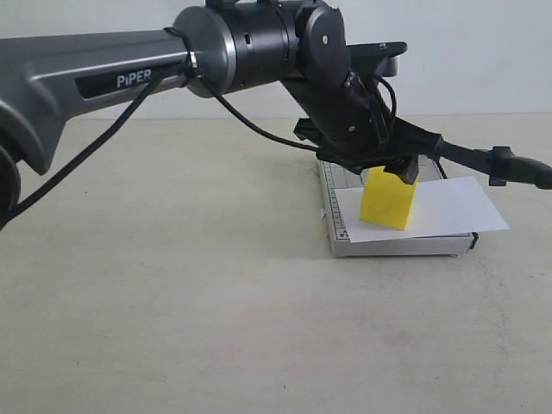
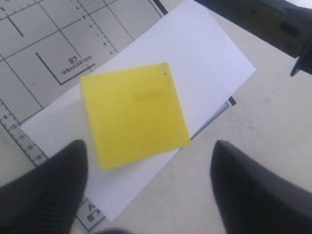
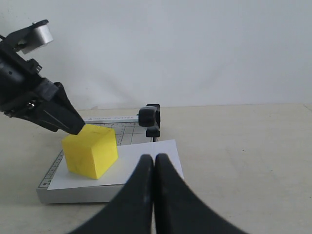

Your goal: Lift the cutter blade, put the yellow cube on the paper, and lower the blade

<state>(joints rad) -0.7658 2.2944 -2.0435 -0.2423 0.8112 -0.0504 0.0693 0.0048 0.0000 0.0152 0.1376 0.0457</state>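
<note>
The yellow cube point(image 1: 389, 200) point(image 2: 134, 114) point(image 3: 91, 150) rests on the white paper point(image 1: 453, 204) point(image 2: 204, 63) point(image 3: 146, 163), which lies across the grey gridded cutter base point(image 1: 397, 246) point(image 2: 44, 44) point(image 3: 73, 193). My left gripper point(image 1: 395, 169) point(image 2: 148, 146) hovers just over the cube, open, with one finger on each side and nothing held. The cutter blade point(image 1: 473, 157) point(image 2: 265, 22) point(image 3: 149, 120) is raised off the base, its thick handle point(image 1: 517, 166) sticking out to the right. My right gripper point(image 3: 154, 158) is shut on nothing, high over the table in front of the paper's edge.
The left arm's dark body point(image 1: 259, 39) reaches across the middle of the exterior view above the beige tabletop point(image 1: 172, 302). A white wall point(image 3: 195, 48) stands behind the table.
</note>
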